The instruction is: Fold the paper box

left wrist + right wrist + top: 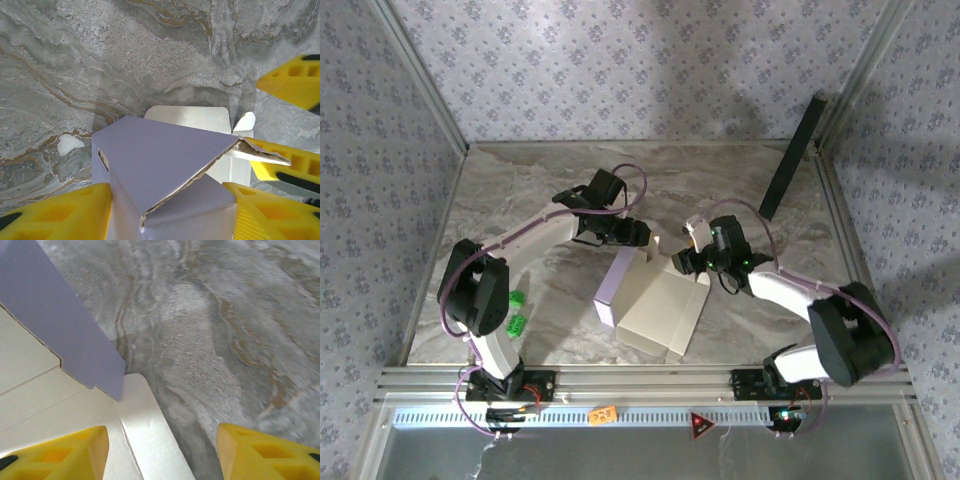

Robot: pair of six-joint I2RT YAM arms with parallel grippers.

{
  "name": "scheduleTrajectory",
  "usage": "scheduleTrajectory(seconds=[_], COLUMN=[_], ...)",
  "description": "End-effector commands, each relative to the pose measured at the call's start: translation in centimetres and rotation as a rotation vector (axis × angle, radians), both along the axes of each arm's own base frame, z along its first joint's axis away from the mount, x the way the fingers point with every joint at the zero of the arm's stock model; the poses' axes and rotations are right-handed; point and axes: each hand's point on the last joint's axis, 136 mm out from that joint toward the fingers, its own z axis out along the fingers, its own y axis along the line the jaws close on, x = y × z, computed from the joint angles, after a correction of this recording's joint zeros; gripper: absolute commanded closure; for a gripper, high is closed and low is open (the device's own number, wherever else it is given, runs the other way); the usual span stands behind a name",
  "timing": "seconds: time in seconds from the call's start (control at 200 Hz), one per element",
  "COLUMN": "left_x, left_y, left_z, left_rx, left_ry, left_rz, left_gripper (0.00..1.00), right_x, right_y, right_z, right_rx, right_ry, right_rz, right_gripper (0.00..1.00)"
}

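Observation:
The paper box [660,310] lies half folded in the middle of the table, beige inside up, with a lavender wall [616,287] raised on its left. In the left wrist view, a folded lavender end of the box [160,160] sits between my left gripper's [167,215] yellow fingers, which press on both its sides. My left gripper [640,245] is at the box's far edge. My right gripper [694,262] hovers at the box's far right corner. It stands open [162,455], one finger [60,455] over a beige flap [145,430], the other over bare table.
A long black panel [792,158] leans in the back right corner. Small green blocks [516,310] lie by the left arm's base. Patterned walls close in the marble table [720,180] at the back and sides. The right gripper's yellow fingers [290,85] show at the right of the left wrist view.

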Motion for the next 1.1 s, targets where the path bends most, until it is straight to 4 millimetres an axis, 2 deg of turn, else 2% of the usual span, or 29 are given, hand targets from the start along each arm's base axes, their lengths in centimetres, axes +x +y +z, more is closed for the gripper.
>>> scheduleTrajectory(seconds=[0.0,0.135,0.3,0.525,0.645,0.745,0.925,1.094], left_x=[-1.0,-0.9,-0.8,-0.6,0.3,0.8,0.7,0.9], left_y=[-0.5,-0.8,-1.0,-1.1,-0.5,-1.0,-1.6,-1.5], left_z=[-0.3,1.6,4.5,7.2,6.7,6.1,4.4,4.4], left_rx=[0.008,-0.027,-0.072,-0.116,-0.064,-0.043,0.023,0.055], left_ry=[0.036,0.008,-0.044,-0.099,-0.105,-0.086,-0.055,-0.071], left_rz=[-0.045,-0.049,-0.057,-0.04,0.003,0.005,-0.007,0.009], left_gripper=[0.41,0.38,0.3,0.25,0.24,0.24,0.23,0.23], right_x=[1.4,2.2,2.8,1.8,1.3,0.9,0.4,1.2], right_y=[2.8,3.9,4.2,5.1,5.4,5.6,5.9,5.9], right_z=[3.4,3.8,3.4,3.1,3.2,3.2,3.1,2.8], right_rx=[0.091,0.113,0.127,0.177,0.191,0.197,0.201,0.173], right_ry=[-0.144,-0.158,-0.143,-0.098,-0.089,-0.083,-0.068,-0.077], right_rz=[0.201,0.273,0.314,0.396,0.415,0.43,0.445,0.389], right_gripper=[0.42,0.43,0.46,0.51,0.52,0.53,0.54,0.55])
